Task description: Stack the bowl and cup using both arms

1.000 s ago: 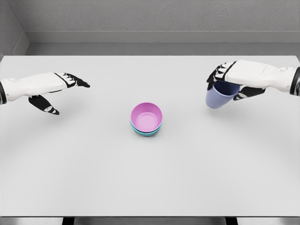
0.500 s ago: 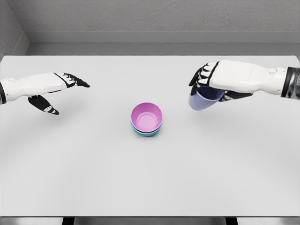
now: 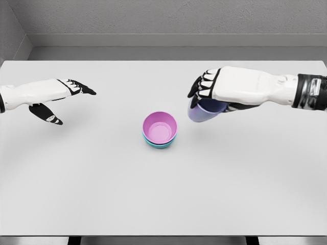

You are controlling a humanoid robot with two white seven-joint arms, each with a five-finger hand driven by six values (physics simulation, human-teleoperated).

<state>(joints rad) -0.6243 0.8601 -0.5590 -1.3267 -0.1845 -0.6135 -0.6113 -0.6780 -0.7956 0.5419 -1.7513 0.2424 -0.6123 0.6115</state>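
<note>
A pink bowl (image 3: 160, 127) sits nested in a teal bowl (image 3: 157, 144) at the middle of the white table (image 3: 163, 189). My right hand (image 3: 207, 94) is shut on a lavender cup (image 3: 202, 113), held from above and off the table, just right of and slightly behind the bowls. The cup's rim is mostly hidden under the palm. My left hand (image 3: 66, 97) hovers open at the far left, fingers stretched toward the centre, holding nothing.
The table's back edge is a little way from a grey wall (image 3: 163, 20). The front edge runs along the bottom of the view.
My right hand has carried the lavender cup leftward, from the right side to close beside the bowls. The left hand has barely moved.
</note>
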